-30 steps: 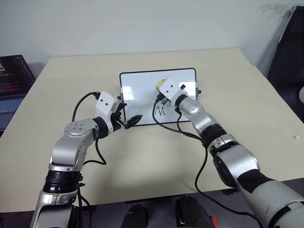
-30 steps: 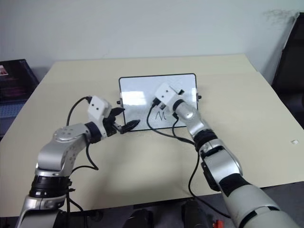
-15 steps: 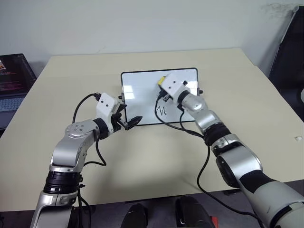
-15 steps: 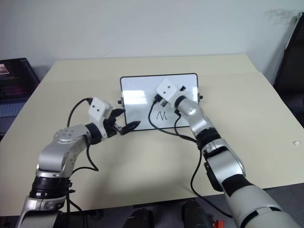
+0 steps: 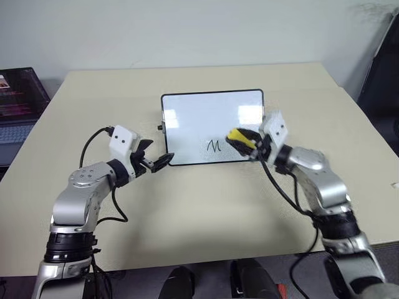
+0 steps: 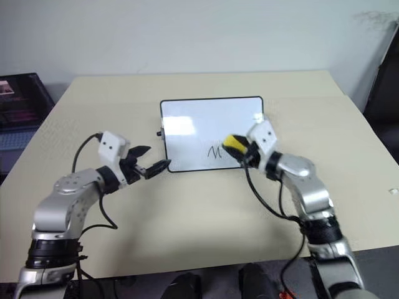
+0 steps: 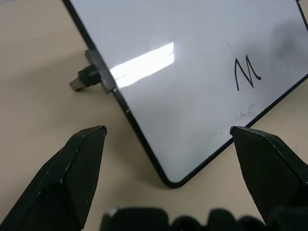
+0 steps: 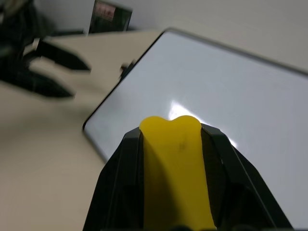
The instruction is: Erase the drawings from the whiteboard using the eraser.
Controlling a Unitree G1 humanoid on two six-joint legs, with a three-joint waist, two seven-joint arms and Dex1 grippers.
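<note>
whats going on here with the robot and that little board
The robot is wiping marker off a small whiteboard that is propped up on a beige table. Its right gripper is shut on a yellow eraser and sits at the board's near right edge, just right of the one drawing left, an M-like zigzag. The rest of the board looks clean. The left gripper is open beside the board's near left corner, not touching it. A laptop sits off the table's left side.
</note>
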